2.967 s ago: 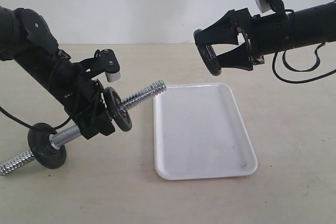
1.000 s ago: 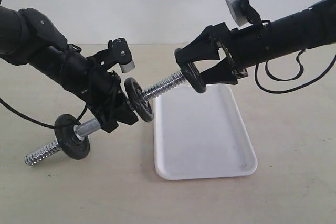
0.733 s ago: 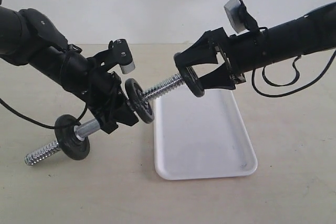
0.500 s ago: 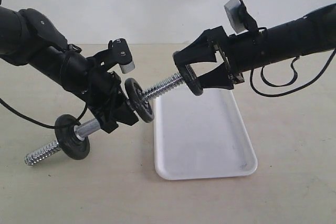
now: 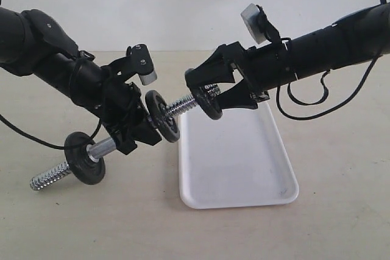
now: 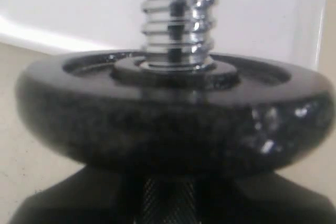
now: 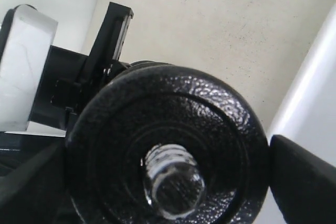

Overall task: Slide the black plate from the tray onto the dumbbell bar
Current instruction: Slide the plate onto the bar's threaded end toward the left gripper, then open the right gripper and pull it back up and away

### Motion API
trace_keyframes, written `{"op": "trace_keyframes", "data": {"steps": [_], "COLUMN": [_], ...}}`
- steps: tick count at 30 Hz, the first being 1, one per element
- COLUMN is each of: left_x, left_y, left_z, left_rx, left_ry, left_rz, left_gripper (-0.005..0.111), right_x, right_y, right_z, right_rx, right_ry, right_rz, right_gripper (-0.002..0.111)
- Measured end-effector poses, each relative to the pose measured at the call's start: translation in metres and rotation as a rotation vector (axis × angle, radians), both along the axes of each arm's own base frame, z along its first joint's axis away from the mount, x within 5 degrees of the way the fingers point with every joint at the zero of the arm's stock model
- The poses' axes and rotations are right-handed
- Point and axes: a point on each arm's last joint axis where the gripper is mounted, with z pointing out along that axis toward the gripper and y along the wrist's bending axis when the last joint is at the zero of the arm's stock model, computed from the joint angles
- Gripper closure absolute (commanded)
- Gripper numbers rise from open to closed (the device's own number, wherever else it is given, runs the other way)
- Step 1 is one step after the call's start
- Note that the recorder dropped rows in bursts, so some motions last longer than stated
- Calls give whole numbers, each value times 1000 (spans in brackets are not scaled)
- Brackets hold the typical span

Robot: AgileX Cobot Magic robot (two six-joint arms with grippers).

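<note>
My left gripper [image 5: 131, 131] is shut on the middle of the dumbbell bar [image 5: 183, 103] and holds it tilted above the table, with its higher threaded end pointing right. Three black discs sit on the bar, one [image 5: 85, 158] low on the left, one [image 5: 161, 117] just past the left fingers and one at the right end. My right gripper [image 5: 204, 92] is shut on the rim of the black plate [image 5: 206, 103], which is threaded onto the bar's right end. In the right wrist view the bar's tip [image 7: 176, 182] pokes through the black plate's [image 7: 210, 114] hole. The left wrist view shows the inner disc [image 6: 168, 124] and the threads [image 6: 176, 19].
The white tray [image 5: 237, 156] lies on the beige table below and to the right of the bar, with nothing on it. A cable [image 5: 304, 98] hangs under the right arm. The bar's lower threaded end [image 5: 46, 181] hovers near the table at the left.
My right gripper has moved left with the black plate, sliding it over the bar's threaded tip and further along toward the inner disc. The left arm and bar have moved right and slightly up.
</note>
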Motion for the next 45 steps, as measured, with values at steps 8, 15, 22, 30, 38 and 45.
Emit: {"op": "trace_keyframes", "data": {"steps": [8, 15, 22, 30, 38, 45], "left_x": [0, 0, -1, 0, 0, 1], "left_y": [0, 0, -1, -2, -1, 0], "left_z": [0, 0, 0, -5, -5, -5], "left_rx": [1, -1, -4, 1, 3, 4], "left_ry": [-2, -3, -3, -11, -9, -1], "left_rz": [-3, 0, -18, 10, 11, 34], "left_gripper": [102, 102, 102, 102, 102, 102], "right_x": [0, 1, 2, 0, 4, 10], "right_y": [1, 2, 3, 0, -19, -54], "right_z": [1, 3, 22, 35, 49, 64], "right_rx": [12, 29, 82, 146, 155, 157], "right_ry": [23, -35, -120, -126, -169, -215], "right_rz": [-16, -3, -20, -6, -56, -145], "right_gripper": [10, 5, 6, 6, 6, 6]}}
